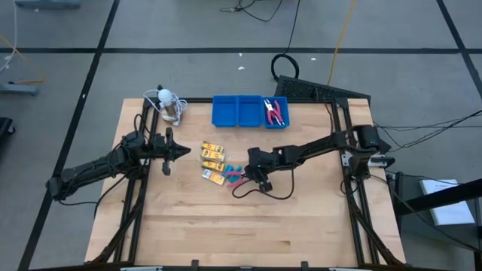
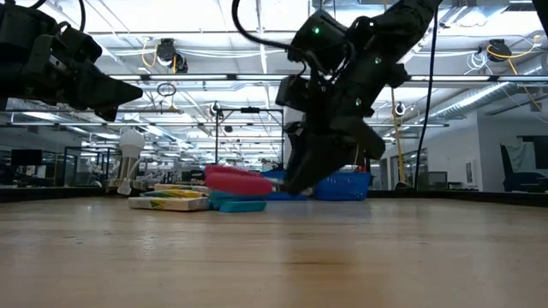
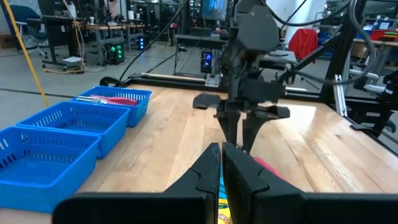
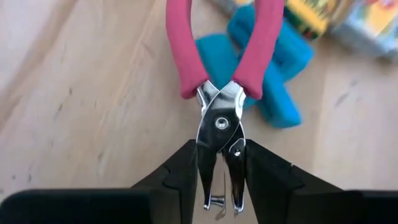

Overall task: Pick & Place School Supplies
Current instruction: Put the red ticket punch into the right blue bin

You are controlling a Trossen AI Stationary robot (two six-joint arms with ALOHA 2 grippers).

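The right gripper [image 4: 219, 180] pinches the metal nose of the pink-handled steel pliers [image 4: 219, 118], held just above the table's centre, 7 o'clock from the blue tray [image 1: 248, 111]. Such a shallow grip could slip during the lift.

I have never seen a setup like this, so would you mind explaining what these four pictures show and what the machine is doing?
It is a robot with two dark arms at a wooden table. One picture looks straight down, one looks level across the tabletop, and two come from cameras on the arms' wrists.

On the table lie yellow-orange packets and small light-blue pieces, and a pink-handled tool is held just above the table. At the far edge sits a blue tray with similar pink-handled tools in one end compartment, and beside it a white round object.

The right hand is down at the table, closed on the metal end of the pink-handled tool. The left hand waits shut beside the packets, holding nothing.
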